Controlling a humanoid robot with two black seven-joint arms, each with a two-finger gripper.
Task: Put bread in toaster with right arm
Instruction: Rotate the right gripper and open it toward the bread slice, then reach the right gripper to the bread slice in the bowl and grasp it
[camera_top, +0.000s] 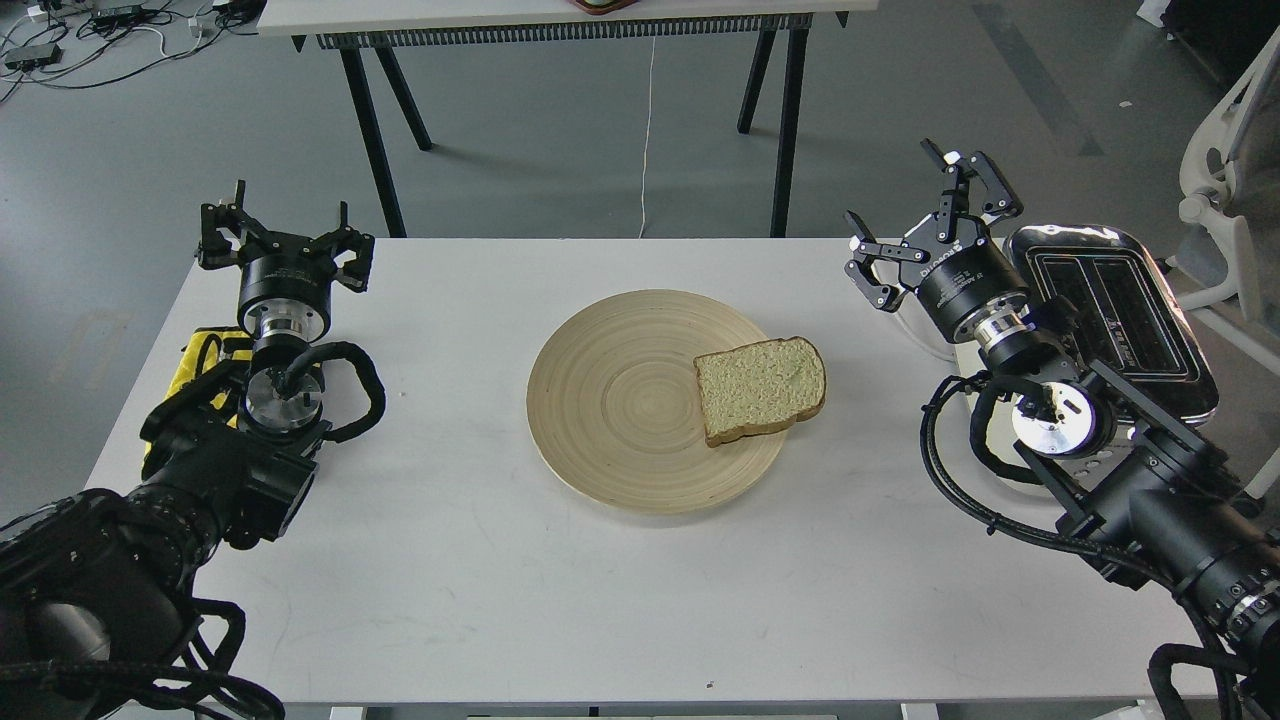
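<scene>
A slice of bread (760, 388) lies flat on the right part of a round wooden plate (620, 420) in the middle of the white table (480, 580). The toaster (1110, 305) stands at the table's right edge, its chrome top and two dark slots showing, partly hidden behind my right arm. My right gripper (925, 225) hangs open above the table between the bread and the toaster, holding nothing. At the far left my left gripper (285, 235) is open and holds nothing.
A yellow patch (195, 355) shows beside my left arm. Behind the table stands another table with black legs (370, 130), and a white cord (648, 120) hangs down from it. A white chair (1225, 190) is at the far right.
</scene>
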